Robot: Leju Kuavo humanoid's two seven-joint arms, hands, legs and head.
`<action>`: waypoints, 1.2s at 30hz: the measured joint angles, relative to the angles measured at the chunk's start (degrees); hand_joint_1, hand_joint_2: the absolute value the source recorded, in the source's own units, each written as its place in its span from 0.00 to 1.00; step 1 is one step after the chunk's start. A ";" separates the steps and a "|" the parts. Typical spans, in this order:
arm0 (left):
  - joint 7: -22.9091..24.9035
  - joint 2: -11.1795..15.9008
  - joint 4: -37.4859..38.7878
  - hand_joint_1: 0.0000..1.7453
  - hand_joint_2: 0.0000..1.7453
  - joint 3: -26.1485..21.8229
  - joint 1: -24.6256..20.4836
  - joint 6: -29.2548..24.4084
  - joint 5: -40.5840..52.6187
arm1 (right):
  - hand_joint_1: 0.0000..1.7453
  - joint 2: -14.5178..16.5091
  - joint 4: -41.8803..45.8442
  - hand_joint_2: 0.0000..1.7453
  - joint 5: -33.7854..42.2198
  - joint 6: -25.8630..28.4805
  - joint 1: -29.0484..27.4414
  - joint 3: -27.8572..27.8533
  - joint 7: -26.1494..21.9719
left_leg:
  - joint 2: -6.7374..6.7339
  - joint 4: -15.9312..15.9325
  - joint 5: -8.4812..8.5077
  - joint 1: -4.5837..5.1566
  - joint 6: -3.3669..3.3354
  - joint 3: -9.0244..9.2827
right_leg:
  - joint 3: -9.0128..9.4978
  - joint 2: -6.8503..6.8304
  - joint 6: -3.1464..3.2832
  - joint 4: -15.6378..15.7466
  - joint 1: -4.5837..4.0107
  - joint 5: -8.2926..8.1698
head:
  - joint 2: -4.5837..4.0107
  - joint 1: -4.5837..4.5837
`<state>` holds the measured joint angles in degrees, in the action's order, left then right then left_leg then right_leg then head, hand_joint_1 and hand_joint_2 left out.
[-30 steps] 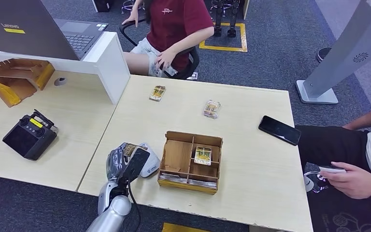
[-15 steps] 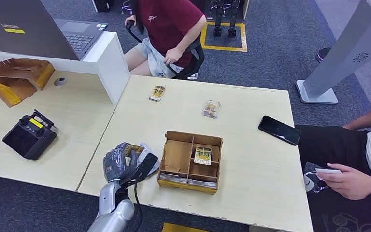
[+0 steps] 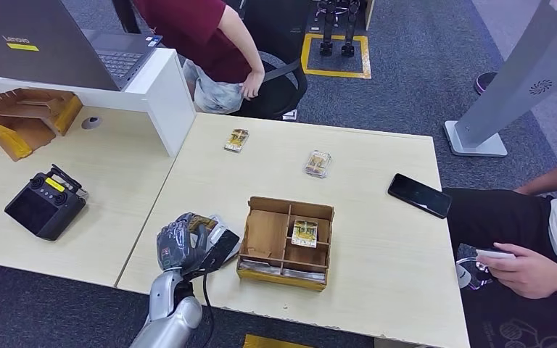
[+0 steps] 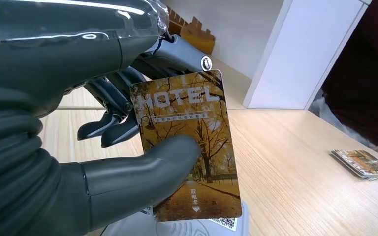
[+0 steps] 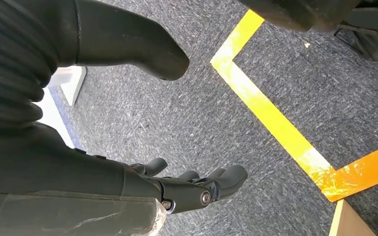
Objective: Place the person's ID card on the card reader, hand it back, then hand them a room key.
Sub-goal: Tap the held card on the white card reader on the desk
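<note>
Seated person (image 3: pixel 210 51) at frame top has risen; left hand (image 3: pixel 188 243) pinches card (image 4: pixel 187 147) over reader (image 3: pixel 221 228); right hand (image 5: pixel 192 189) hangs empty, spread.

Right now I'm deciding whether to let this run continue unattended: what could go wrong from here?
1. The left hand holds the hotel card between thumb and fingers; it may slip when the arm moves.
2. The person in the red shirt is turned away from the table, so a handover could go unreceived.
3. Lifting the card could knock the white card reader just below it.
</note>
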<state>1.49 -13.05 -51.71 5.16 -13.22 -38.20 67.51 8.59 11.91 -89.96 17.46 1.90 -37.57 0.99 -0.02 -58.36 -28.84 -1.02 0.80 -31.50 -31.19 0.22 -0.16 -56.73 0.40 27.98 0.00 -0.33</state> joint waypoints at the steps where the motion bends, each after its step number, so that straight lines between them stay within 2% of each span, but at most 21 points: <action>1: -0.84 -0.11 0.00 1.00 1.00 -0.24 0.01 0.23 -0.76 | 0.00 0.00 0.00 1.00 0.00 0.01 0.00 0.05 0.01 | 0.00 0.00 0.00 0.00 0.00 0.00 | 0.00 0.00 0.00 0.00 0.00 0.00 | 0.00 0.00; 5: -2.62 -0.52 -0.02 1.00 1.00 -0.68 0.13 1.33 -2.36 | 0.00 0.00 0.00 1.00 0.00 0.01 0.00 0.12 0.11 | 0.00 0.00 0.00 0.00 0.00 0.00 | 0.02 -0.02 0.00 0.00 0.00 0.00 | 0.00 0.00; 17: -0.13 -0.57 1.06 1.00 1.00 -1.00 -0.32 0.45 2.14 | 0.00 0.00 0.00 1.00 0.00 0.01 0.00 1.15 -0.06 | 0.00 0.00 0.00 0.00 0.00 0.02 | 0.03 -0.01 0.00 0.00 0.00 0.00 | 0.00 -0.01; 25: -7.65 -1.21 -0.55 1.00 1.00 -1.74 0.99 2.41 -7.80 | 0.00 0.00 0.00 1.00 0.02 0.01 -0.03 1.25 0.65 | 0.00 0.00 0.00 0.00 0.00 0.02 | 0.03 -0.01 0.00 0.00 0.00 0.00 | 0.00 0.00; 36: -7.72 -1.51 -4.31 1.00 1.00 -1.75 3.04 4.08 -8.62 | 0.00 0.00 -0.02 1.00 0.08 0.13 -0.03 1.25 0.58 | 0.00 0.00 0.00 0.00 0.00 0.00 | 0.00 -0.01 0.00 0.00 0.00 0.00 | 0.00 0.00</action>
<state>-6.22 -14.56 -56.02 3.41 -10.18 -34.12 58.89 8.59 11.89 -89.88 17.59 1.87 -36.33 1.57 -0.02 -58.36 -28.84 -1.02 0.80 -31.50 -31.20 0.21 -0.16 -56.73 0.39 27.98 0.00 -0.33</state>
